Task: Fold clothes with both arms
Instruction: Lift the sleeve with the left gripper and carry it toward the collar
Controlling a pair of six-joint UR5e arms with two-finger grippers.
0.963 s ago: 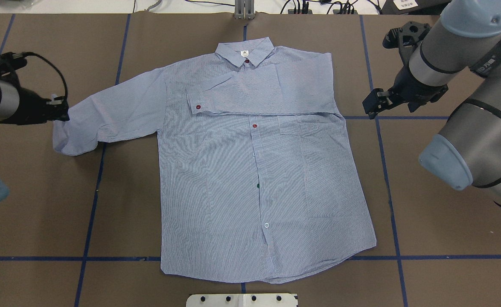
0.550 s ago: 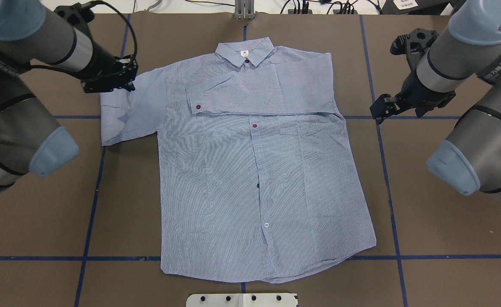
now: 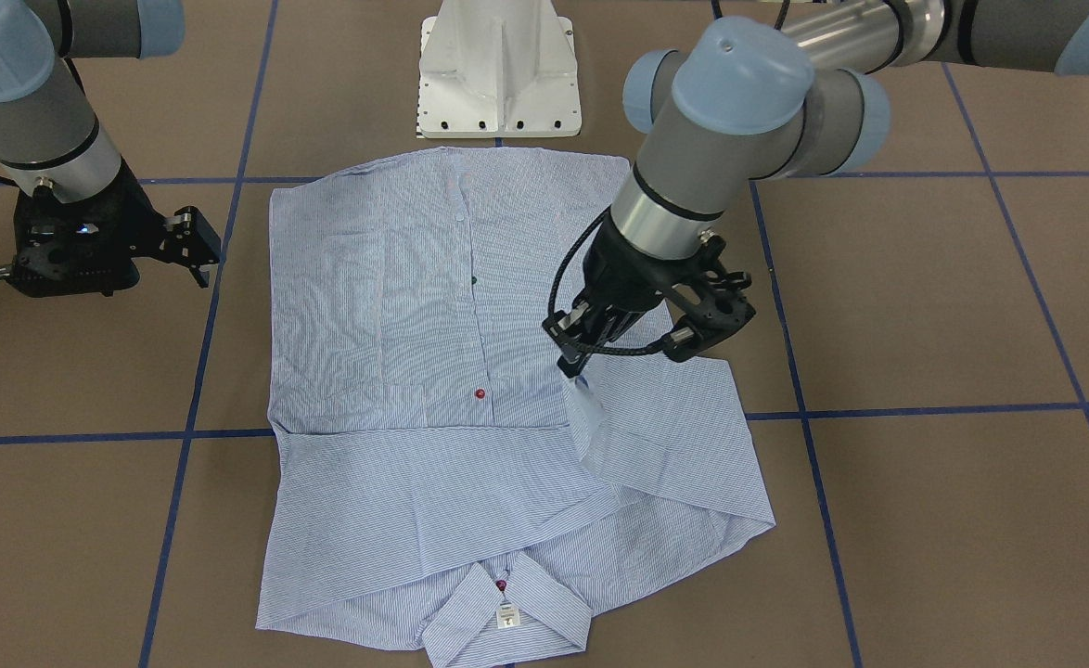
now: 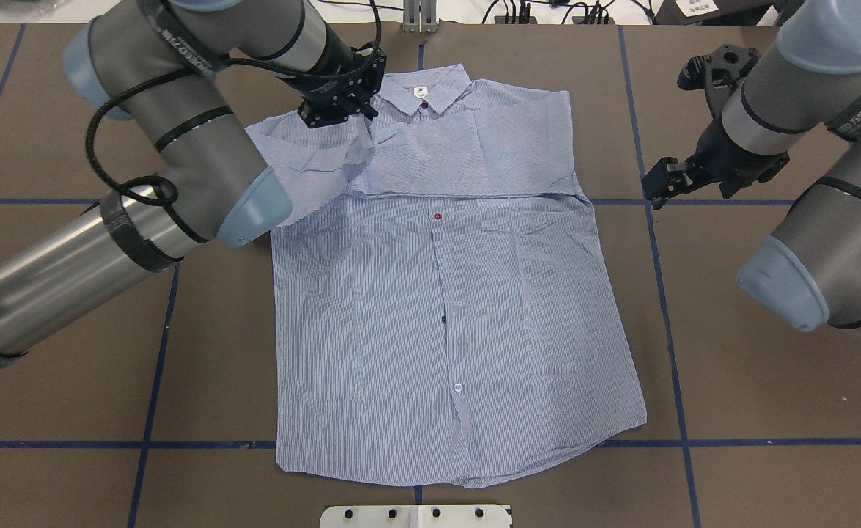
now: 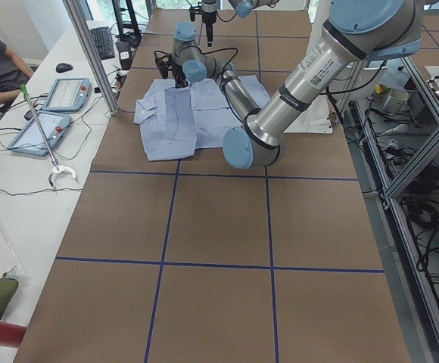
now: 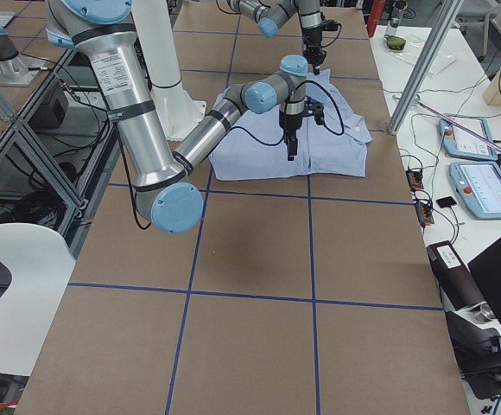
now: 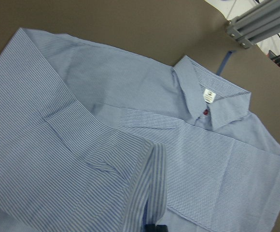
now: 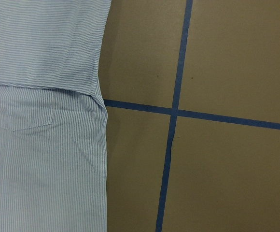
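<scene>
The table (image 4: 768, 440) is brown and carries a grid of blue tape lines. The shirt (image 4: 401, 308) lies flat at its centre, front up, with the collar on the far side and the hem on the near side, just before the white pedestal (image 3: 500, 83).

The left arm (image 4: 181, 147) reaches over the shirt's left shoulder. The right arm (image 4: 790, 110) stands to the right of the shirt. Both arms carry bands with lettering, which is too small to read.

One sleeve lies folded across the chest. The left gripper (image 3: 574, 369) is above the chest near the collar. Its jaws are closed on the cuff of the other sleeve, and the cuff is lifted off the shirt body.

The right gripper (image 4: 654, 189) hangs above bare table just beside the shirt's right edge, clear of the cloth. Its jaws stand apart and hold nothing.

The white neck label (image 7: 208, 95) bears a small dark mark; its print is illegible. A red button (image 4: 438, 216) sits on the placket.
</scene>
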